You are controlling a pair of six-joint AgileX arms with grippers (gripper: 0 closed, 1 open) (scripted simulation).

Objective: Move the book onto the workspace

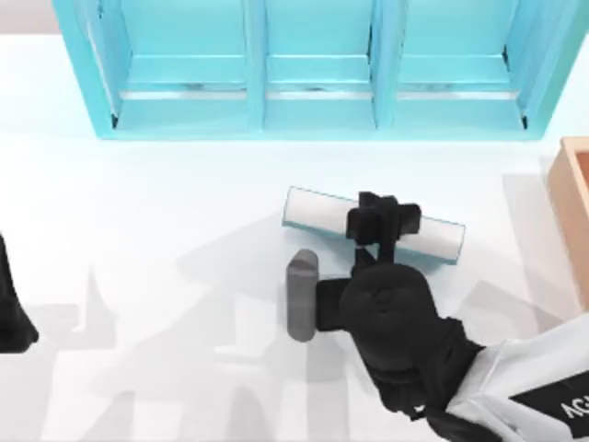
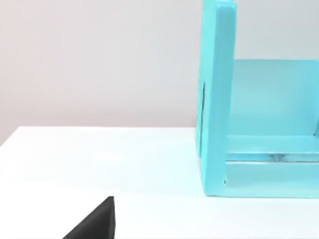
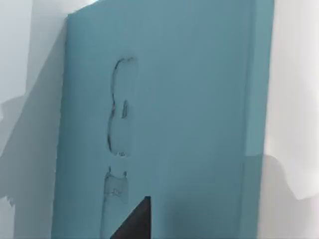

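The book (image 1: 317, 212) stands on its edge on the white workspace (image 1: 166, 212), a little right of centre, its white page edges facing up inside a thin teal rim. My right gripper (image 1: 384, 219) straddles it near its right half, one finger on each cover, shut on it. The right wrist view looks close onto the book's marked teal cover (image 3: 189, 109), with one dark fingertip (image 3: 135, 223) against it. I cannot tell whether the book rests on the table or hangs just above it. My left arm (image 1: 13, 308) is parked at the table's left edge.
The turquoise compartmented shelf (image 1: 313, 69) runs along the back of the table, and its side panel (image 2: 215, 99) shows in the left wrist view. A tan wooden box (image 1: 575, 216) stands at the right edge. White tabletop spreads to the left and front of the book.
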